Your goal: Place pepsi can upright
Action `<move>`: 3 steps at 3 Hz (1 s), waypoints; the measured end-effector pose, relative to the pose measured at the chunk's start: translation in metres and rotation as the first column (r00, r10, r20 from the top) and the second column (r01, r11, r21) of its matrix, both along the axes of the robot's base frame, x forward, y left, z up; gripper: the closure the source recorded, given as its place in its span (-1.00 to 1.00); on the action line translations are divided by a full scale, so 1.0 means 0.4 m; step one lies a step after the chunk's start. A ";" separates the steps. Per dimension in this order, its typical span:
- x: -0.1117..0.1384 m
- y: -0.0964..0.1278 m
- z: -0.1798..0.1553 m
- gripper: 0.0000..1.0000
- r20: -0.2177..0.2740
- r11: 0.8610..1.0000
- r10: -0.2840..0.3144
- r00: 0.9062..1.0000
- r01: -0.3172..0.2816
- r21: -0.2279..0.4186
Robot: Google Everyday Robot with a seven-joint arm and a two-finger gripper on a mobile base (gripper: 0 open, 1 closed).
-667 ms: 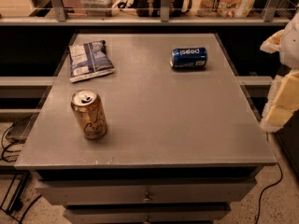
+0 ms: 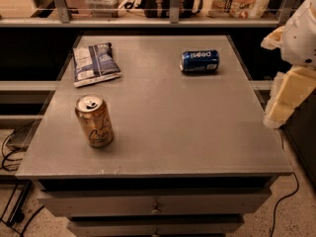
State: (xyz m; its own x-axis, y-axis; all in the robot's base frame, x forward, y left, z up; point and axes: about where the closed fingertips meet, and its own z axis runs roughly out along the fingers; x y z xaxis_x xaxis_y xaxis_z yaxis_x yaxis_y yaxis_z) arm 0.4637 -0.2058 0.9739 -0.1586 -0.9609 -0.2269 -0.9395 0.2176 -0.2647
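Observation:
The pepsi can (image 2: 199,61), dark blue with white lettering, lies on its side at the far right of the grey table top (image 2: 168,127), its lettering upside down to me. My gripper (image 2: 285,97), white and cream, hangs at the right edge of the view, beside the table's right edge. It is to the right of the can, nearer to me, and apart from it. It holds nothing that I can see.
A taller gold can (image 2: 94,121) stands upright at the near left. A blue and white chip bag (image 2: 95,63) lies flat at the far left. A shelf rail with bags and boxes (image 2: 170,19) runs behind the table. Drawers sit below the table front.
My gripper has shifted slightly left at the right edge. The cans and the bag have not moved.

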 end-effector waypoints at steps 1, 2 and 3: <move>0.072 0.026 -0.019 -1.00 0.013 0.999 0.053 0.999 -0.052 -0.014; 0.130 0.043 -0.032 -1.00 0.027 0.995 0.090 0.996 -0.089 -0.040; 0.240 0.064 -0.049 -1.00 0.058 0.990 0.130 0.990 -0.126 -0.068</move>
State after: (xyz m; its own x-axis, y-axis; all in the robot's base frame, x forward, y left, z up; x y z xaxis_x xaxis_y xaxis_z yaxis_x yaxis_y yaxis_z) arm 0.5598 -0.1801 0.9543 -0.0212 -0.9852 -0.1701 -0.9397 0.0777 -0.3330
